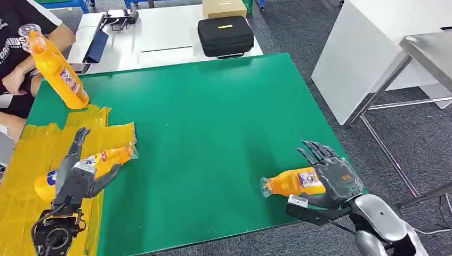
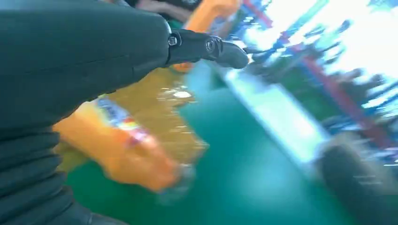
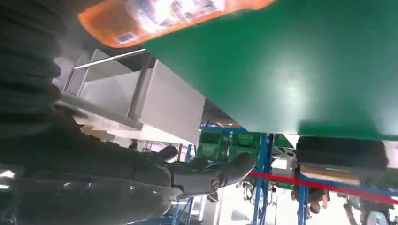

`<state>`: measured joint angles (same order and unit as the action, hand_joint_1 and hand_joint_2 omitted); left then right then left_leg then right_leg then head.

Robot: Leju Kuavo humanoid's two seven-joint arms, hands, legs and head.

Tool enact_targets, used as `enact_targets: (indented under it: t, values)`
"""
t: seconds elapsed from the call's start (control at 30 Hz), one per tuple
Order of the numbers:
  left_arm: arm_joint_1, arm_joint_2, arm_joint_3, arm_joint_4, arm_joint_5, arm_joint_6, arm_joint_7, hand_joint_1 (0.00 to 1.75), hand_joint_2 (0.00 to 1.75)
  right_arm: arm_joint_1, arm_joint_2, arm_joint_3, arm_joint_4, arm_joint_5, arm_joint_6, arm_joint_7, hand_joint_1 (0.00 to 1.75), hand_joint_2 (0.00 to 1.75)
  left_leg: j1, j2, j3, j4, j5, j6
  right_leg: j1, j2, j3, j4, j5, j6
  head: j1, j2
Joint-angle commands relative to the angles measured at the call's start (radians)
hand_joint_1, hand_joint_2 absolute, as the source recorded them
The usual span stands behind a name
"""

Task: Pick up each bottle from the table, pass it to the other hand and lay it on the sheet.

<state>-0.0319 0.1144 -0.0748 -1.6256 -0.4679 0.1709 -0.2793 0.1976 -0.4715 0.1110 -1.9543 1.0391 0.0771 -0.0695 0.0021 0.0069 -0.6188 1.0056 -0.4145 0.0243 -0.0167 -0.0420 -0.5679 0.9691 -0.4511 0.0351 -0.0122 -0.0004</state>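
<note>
An orange bottle (image 1: 111,157) lies on the yellow sheet (image 1: 32,141) at the table's left, cap toward the middle. My left hand (image 1: 74,176) hovers over its body with fingers stretched apart and no grip on it; the left wrist view shows this bottle (image 2: 126,154) blurred beside the hand (image 2: 70,70). A second orange bottle (image 1: 292,183) lies on the green table (image 1: 213,122) near the front right edge, cap pointing left. My right hand (image 1: 333,178) hovers above its base, fingers spread, not closed. That bottle (image 3: 159,18) appears in the right wrist view too.
A person (image 1: 16,80) at the far left is beside a third orange bottle (image 1: 58,72) standing at the sheet's far edge. Behind the green table a white table (image 1: 160,37) carries a black case (image 1: 225,36). A white cabinet (image 1: 368,53) stands to the right.
</note>
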Motion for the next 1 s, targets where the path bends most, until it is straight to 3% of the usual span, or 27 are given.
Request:
enact_targets:
  t: [0.03,0.7,0.83,1.0]
  values:
    - [0.048,-0.039,0.030,-0.167,0.109,-0.055,-0.035,0.00,1.75,-0.009,-0.033,-0.086,0.143,-0.039,0.052,-0.020,0.00,1.75,0.001,0.000,0.004,-0.001,-0.001,-0.001,0.001,0.002,0.005,-0.002,-0.001,-0.002,0.000,0.000]
    - [0.026,-0.063,-0.013,-0.159,0.147,-0.090,-0.022,0.00,1.75,0.090,-0.037,-0.205,0.203,-0.044,0.185,0.003,0.00,1.75,0.001,-0.002,0.005,-0.001,-0.002,0.000,0.001,0.001,0.006,-0.003,-0.002,-0.001,0.000,0.000]
    - [0.006,-0.067,-0.027,-0.137,0.146,-0.101,-0.014,0.00,1.75,0.075,-0.046,-0.197,0.280,-0.050,0.199,0.005,0.00,1.75,0.001,-0.002,0.003,-0.001,-0.001,0.001,0.001,0.000,0.004,-0.002,-0.001,0.000,0.000,0.000]
    - [-0.004,-0.055,-0.052,-0.114,0.139,-0.097,-0.010,0.00,1.75,0.005,0.009,-0.159,0.362,0.015,0.140,0.029,0.00,1.75,0.001,-0.001,0.007,-0.003,-0.002,0.000,0.001,0.002,0.007,-0.004,-0.001,-0.001,0.000,0.000]
